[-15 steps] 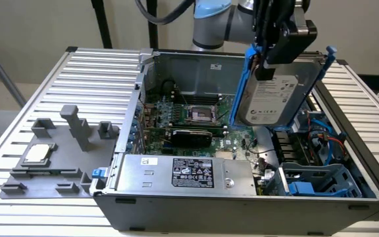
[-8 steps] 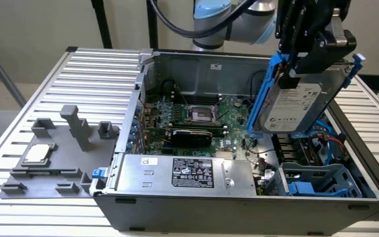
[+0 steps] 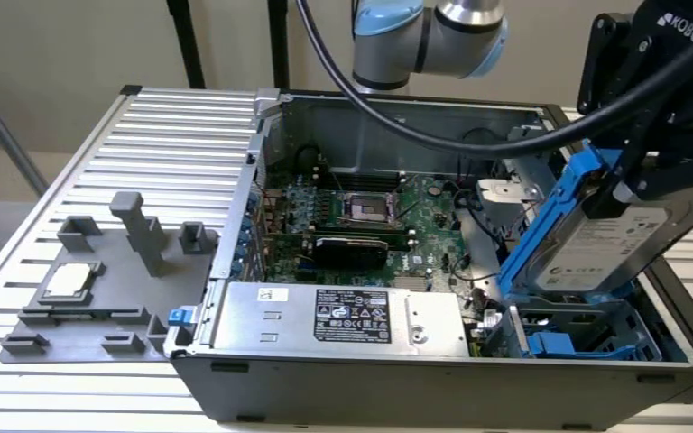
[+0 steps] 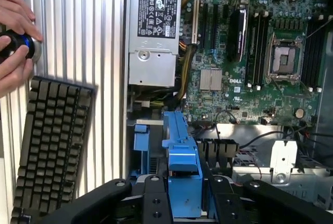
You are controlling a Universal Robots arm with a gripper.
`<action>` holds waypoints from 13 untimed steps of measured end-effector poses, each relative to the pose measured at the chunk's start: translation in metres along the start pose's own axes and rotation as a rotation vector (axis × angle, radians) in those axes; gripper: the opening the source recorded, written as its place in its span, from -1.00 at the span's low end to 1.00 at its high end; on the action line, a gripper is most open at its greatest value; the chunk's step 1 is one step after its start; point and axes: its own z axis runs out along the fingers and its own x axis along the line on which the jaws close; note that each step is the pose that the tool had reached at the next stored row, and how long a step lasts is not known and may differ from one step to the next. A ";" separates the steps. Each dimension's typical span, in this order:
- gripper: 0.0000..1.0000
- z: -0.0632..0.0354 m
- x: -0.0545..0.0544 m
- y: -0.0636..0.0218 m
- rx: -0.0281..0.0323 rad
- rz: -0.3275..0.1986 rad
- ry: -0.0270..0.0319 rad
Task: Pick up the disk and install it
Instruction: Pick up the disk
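Exterior view: blue-framed silver-grey disk [image 3: 605, 245], white label

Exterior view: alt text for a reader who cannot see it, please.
The gripper holds the disk, in its blue carrier, tilted above the drive bay at the exterior view's right of an open computer case. A CPU chip lies outside it.

Slatted table [image 3: 178, 135]: computer case [image 3: 443, 388], fixture [image 3: 94, 317], keyboard [image 4: 47, 146]
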 end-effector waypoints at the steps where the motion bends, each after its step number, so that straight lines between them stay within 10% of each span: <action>1: -0.35 -0.0001 0.003 -0.0010 -0.0029 0.000 -0.0002; 6: -0.35 -0.0002 0.016 -0.0098 -0.0190 0.001 -0.0005; 13: -0.35 0.0047 0.022 -0.0265 -0.0237 0.001 -0.0006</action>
